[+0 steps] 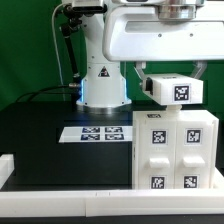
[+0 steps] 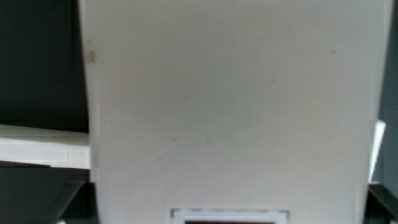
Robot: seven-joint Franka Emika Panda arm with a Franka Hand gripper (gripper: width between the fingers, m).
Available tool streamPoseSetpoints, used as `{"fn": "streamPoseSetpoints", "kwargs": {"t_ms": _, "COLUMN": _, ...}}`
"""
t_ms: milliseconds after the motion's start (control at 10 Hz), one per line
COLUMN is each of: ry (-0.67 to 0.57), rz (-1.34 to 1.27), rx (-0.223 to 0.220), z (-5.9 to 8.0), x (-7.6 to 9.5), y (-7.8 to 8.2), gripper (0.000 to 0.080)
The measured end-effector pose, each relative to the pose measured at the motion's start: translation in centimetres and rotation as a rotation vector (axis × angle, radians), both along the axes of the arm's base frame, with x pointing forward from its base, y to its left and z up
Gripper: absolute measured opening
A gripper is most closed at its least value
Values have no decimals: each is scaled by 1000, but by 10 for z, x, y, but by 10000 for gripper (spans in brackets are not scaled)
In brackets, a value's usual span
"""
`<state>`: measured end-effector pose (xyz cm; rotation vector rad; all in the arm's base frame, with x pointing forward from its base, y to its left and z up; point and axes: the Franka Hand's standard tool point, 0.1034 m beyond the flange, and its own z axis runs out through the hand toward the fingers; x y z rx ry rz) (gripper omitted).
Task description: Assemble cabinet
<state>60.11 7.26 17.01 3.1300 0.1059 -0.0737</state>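
Cabinet (image 1: 175, 150): the white body stands on the black table (image 1: 40, 140), front and toward the exterior view's right. It stands upright, with several square black-and-white tags on its front face.

A separate white block (image 1: 172, 88) is up in the air directly under the arm's hand. It sits just above the body's top, with a thin dark gap between them, so it looks apart and not seated. One tag is on the side facing the camera. The block looks roughly level.

Gripper (image 1: 160, 80): the fingers show on both sides of the block, below the hand. The block rests on nothing else, so the fingers are clamped across it, set wide and pinching a broad part. Exact contact points: cannot tell.

Wrist view: the block's plain white face fills nearly the whole frame and dark fingertips are visible at both lower corners. Dark table shows along one side, with a pale strip crossing it. There's a small rectangular mark at the edge of the face, too blurred to identify.

The marker board (image 1: 95, 132) lies flat on the table in front of the arm's base (image 1: 100, 88) and to the left of the cabinet, with no gap showing beside the cabinet. A white rail (image 1: 60, 185) runs along the front edge of the table, and the cabinet stands just behind it.
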Motion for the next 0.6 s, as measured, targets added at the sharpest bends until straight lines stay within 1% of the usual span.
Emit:
{"fn": "streamPoseSetpoints", "kwargs": {"t_ms": 400, "ry": -5, "rz": 7, "rx": 0, "z": -2, "x": 4, "y": 4, "gripper": 556}}
{"fn": "streamPoseSetpoints", "kwargs": {"t_ms": 600, "ry": 2, "rz": 12, "rx": -1, "z": -8, "x": 4, "y": 7, "gripper": 556}}
